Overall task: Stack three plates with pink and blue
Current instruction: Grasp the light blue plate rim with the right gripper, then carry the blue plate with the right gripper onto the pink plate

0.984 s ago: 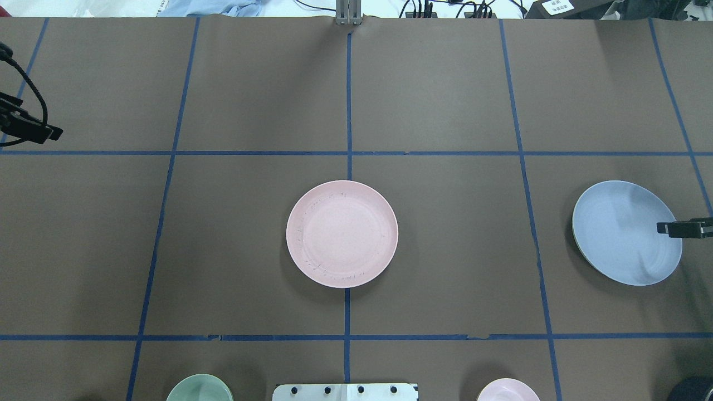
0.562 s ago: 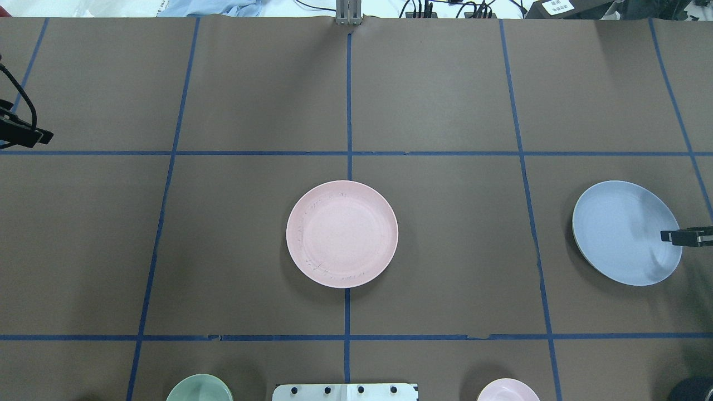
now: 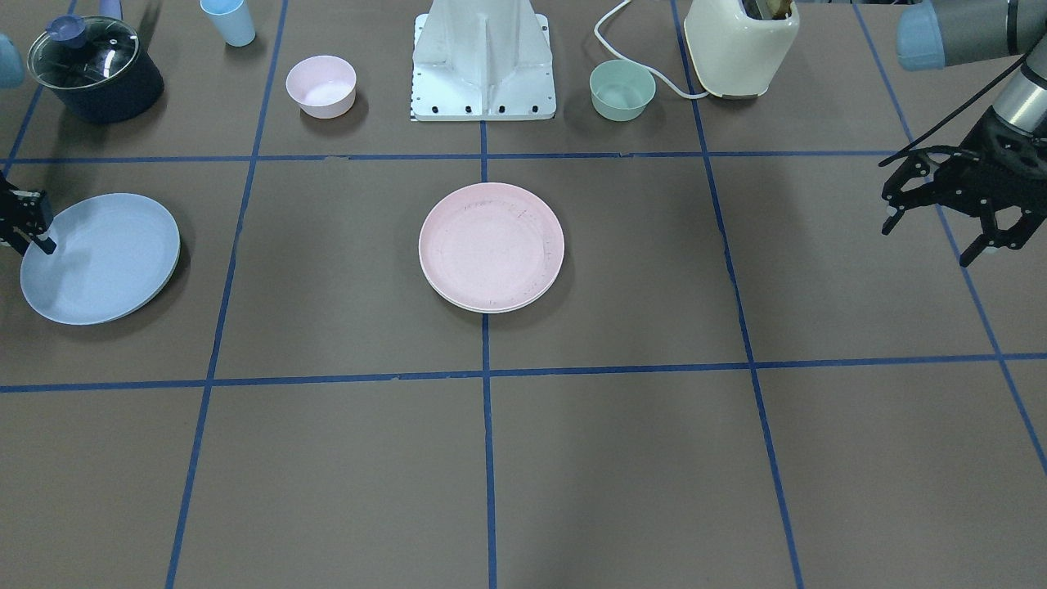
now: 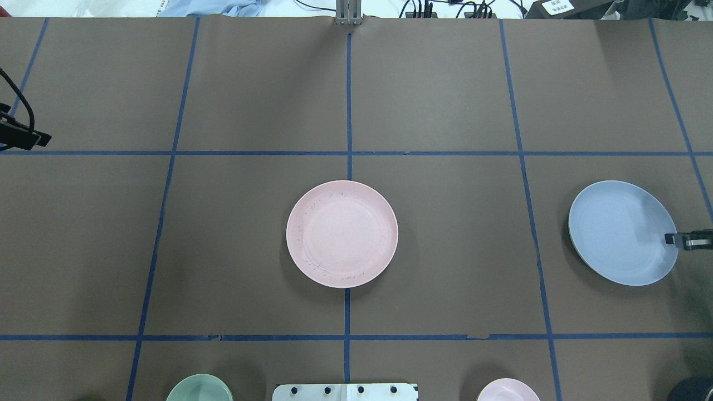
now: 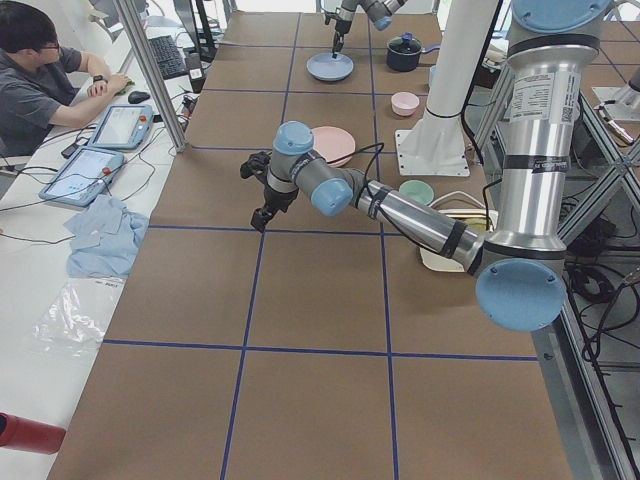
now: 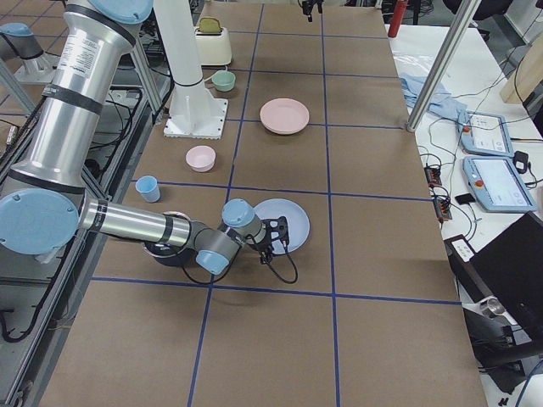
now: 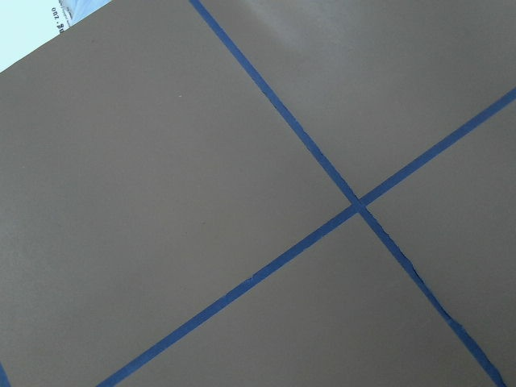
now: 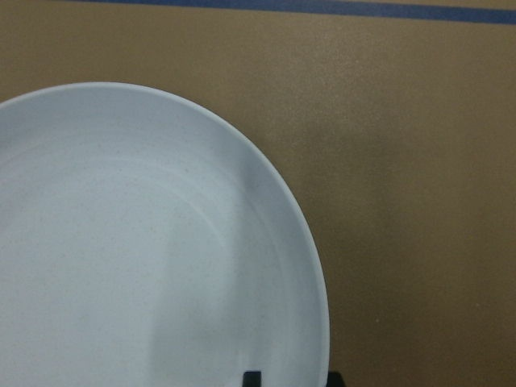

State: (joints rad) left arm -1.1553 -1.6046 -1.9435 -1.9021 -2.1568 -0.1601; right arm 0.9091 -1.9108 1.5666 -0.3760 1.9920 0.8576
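The pink bowl (image 3: 321, 86) and the green bowl (image 3: 622, 90) stand on either side of the robot's white base (image 3: 483, 61), and both are empty. The dark pot (image 3: 94, 72) carries a glass lid with a blue knob, and its contents cannot be made out. A light blue cup (image 3: 229, 21) stands near it. The cream toaster (image 3: 740, 45) has something brownish in its slot.

The pink plate (image 4: 342, 234) lies flat in the middle of the brown surface (image 4: 250, 100), over a blue tape line. It is matte, shallow and round, with faint dark scuffs along its inner ring. In the front-facing view only its own rim shows at its near edge, so the pink plate sits directly on the surface.

The blue plate (image 4: 621, 233) is well apart, at the robot's right end of the surface. It is plain and pale, with soft concentric rings. The right gripper (image 4: 671, 239) is at its outer rim. The wrist view shows one fingertip (image 8: 251, 379) over the inside of the plate and the other outside the rim. Whether they are clamped on the rim cannot be told.

The left gripper (image 3: 928, 241) hangs above bare surface at the opposite end, its fingers spread and holding nothing.
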